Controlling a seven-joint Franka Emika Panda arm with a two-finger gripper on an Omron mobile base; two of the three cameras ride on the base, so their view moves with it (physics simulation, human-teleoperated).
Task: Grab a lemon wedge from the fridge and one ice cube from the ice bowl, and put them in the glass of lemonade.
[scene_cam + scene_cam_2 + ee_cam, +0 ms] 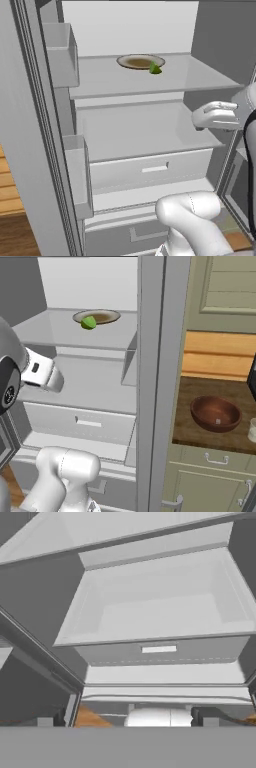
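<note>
The fridge (131,134) stands open in front of me. On its upper shelf the lemon wedge (155,69) (89,322), small and yellowish-green, rests at the front rim of a pale plate (135,61). My gripper (127,722) hangs below and to the right of that shelf, level with the middle shelf, open with nothing between its fingertips (45,722). To the right of the fridge, the dark wooden ice bowl (205,408) sits on a counter with a pale ice cube (218,420) inside. The glass of lemonade (253,430) shows at the right edge.
A grey fridge drawer (160,649) with a slot handle lies below the middle shelf. Door bins (62,52) line the left door. The right door's edge (155,381) stands between the fridge interior and the wooden counter (200,386). Beige cupboards (220,286) rise above it.
</note>
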